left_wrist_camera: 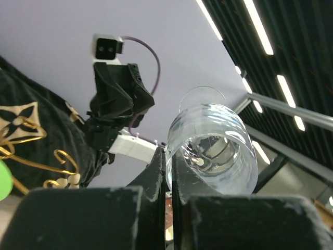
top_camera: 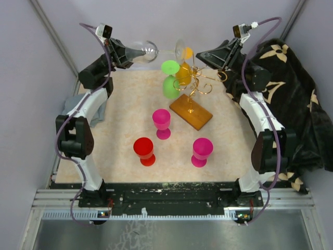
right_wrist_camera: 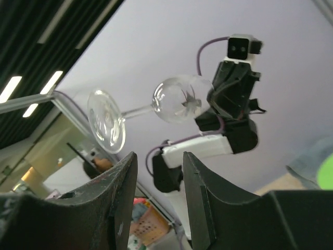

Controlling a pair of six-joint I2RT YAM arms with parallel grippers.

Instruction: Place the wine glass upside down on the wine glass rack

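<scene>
A clear wine glass (top_camera: 148, 51) is held lying sideways in the air at the back of the table. Its foot (top_camera: 182, 50) points right. My left gripper (top_camera: 131, 53) is shut on the bowl's rim. The left wrist view shows one finger inside the wine glass (left_wrist_camera: 213, 140) and one outside it, at my left gripper (left_wrist_camera: 169, 161). My right gripper (top_camera: 199, 54) is open, just right of the foot and apart from it. In the right wrist view the wine glass (right_wrist_camera: 177, 99) floats above my empty right gripper (right_wrist_camera: 158, 161). The gold wire rack (top_camera: 195, 83) stands on its amber base (top_camera: 191, 112).
A green glass (top_camera: 170, 86) and an orange one (top_camera: 183, 74) hang on the rack's left side. Two pink goblets (top_camera: 161, 121) (top_camera: 202, 150) and a red one (top_camera: 144, 150) stand in front. A black patterned cloth (top_camera: 291, 83) lies at the right and a grey cloth (top_camera: 96, 112) at the left.
</scene>
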